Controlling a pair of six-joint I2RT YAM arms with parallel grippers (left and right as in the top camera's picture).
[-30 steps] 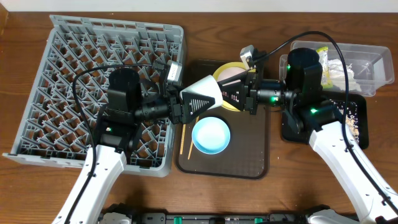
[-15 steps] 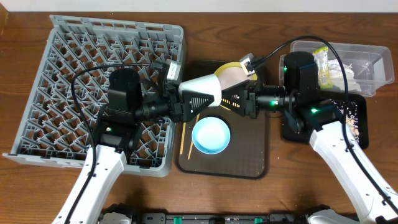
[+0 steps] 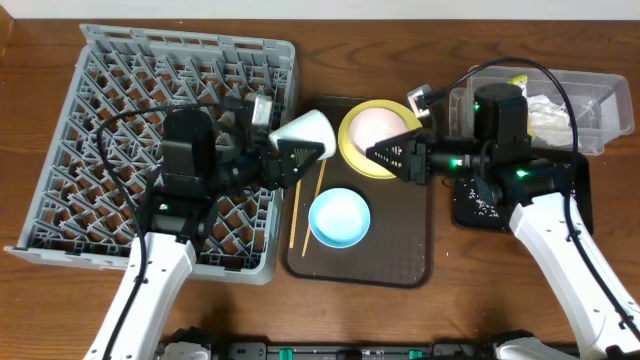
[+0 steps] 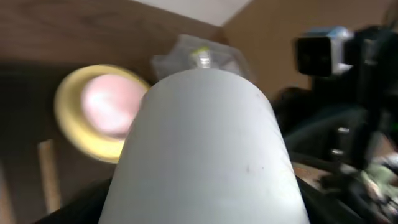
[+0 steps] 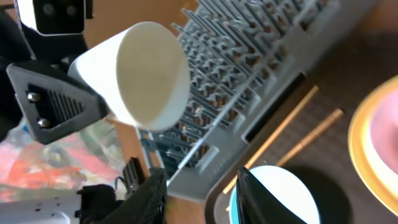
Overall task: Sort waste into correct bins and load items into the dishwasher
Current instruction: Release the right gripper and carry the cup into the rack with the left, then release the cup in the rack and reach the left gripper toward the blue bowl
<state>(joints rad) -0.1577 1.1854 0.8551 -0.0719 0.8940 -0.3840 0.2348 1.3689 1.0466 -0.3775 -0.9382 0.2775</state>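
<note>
Your left gripper (image 3: 298, 156) pinches white cup (image 3: 308, 128) at dish rack (image 3: 120, 100) edge; no dishes seen in rack yet. Right gripper (image 3: 385, 155) partly spread, empty. Yellow plate (image 3: 350, 130), light blue bowl (image 3: 339, 218), chopsticks (image 3: 304, 215) left on brown tray (image 3: 400, 255). Wrapper (image 3: 518, 82), paper (image 3: 545, 105) in clear tub (image 3: 600, 95); scraps (image 3: 478, 207) in black tray (image 3: 585, 195)

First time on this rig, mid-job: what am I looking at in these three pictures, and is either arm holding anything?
This is a two-armed robot at a table. The wide picture is taken from above. The other two come from a camera on each wrist, looking along its fingers. The left fingers grip a white cup beside the grey rack. The right fingers stand apart with nothing between them. On the brown tray lie a yellow plate, a blue bowl and chopsticks.
</note>
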